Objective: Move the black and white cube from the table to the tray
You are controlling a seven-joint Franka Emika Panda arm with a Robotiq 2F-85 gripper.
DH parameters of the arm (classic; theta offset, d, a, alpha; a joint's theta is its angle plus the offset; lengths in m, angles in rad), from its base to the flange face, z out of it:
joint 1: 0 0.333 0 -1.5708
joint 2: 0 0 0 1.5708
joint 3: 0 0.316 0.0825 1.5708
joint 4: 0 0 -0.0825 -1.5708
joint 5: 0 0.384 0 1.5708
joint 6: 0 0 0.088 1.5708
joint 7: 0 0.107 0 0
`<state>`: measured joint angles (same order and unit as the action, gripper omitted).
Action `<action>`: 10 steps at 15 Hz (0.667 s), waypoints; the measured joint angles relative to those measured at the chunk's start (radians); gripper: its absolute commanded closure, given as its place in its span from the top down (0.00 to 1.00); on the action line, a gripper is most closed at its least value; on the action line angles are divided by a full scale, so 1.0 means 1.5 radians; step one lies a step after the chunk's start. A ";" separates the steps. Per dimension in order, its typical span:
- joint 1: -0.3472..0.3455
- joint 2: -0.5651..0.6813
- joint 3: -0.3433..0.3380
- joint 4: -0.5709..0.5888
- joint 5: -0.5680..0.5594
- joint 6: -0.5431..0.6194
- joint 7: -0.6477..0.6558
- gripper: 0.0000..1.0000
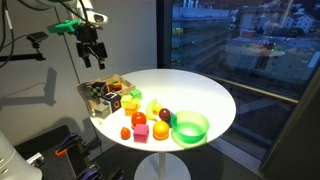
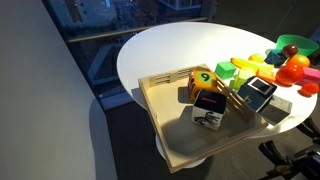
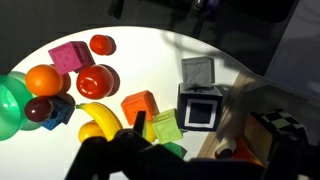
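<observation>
The black and white cube [image 3: 198,108] stands on the white table just outside the tray's rim, and it also shows in an exterior view [image 2: 258,92]. The tan wooden tray [image 2: 160,105] sits at the table's edge and holds a yellow and black cube [image 2: 205,80] and a dark cube [image 2: 210,106]. In the wrist view the tray [image 3: 250,125] lies right of the cube. My gripper [image 1: 92,58] hangs high above the tray, open and empty. Its dark fingers fill the bottom of the wrist view.
A grey cube [image 3: 198,70] sits right beside the black and white cube. An orange cube [image 3: 140,105], a green block [image 3: 163,128], a banana [image 3: 100,120], a red fruit [image 3: 97,80], an orange [image 3: 43,80] and a pink cube [image 3: 70,57] crowd its left in the wrist view. A green bowl [image 1: 190,127] stands at the table's near edge.
</observation>
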<state>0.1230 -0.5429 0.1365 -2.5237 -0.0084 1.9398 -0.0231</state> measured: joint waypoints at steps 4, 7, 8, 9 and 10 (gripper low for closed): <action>0.000 0.006 0.000 0.000 0.000 0.003 0.000 1.00; 0.002 0.025 0.000 0.000 0.000 0.026 0.000 1.00; 0.003 0.033 0.000 0.001 0.000 0.034 0.000 1.00; 0.006 0.043 0.000 0.001 0.000 0.044 -0.001 1.00; 0.009 0.054 0.000 0.001 0.001 0.055 -0.003 1.00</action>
<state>0.1358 -0.4620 0.1361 -2.5226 -0.0073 2.0223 -0.0276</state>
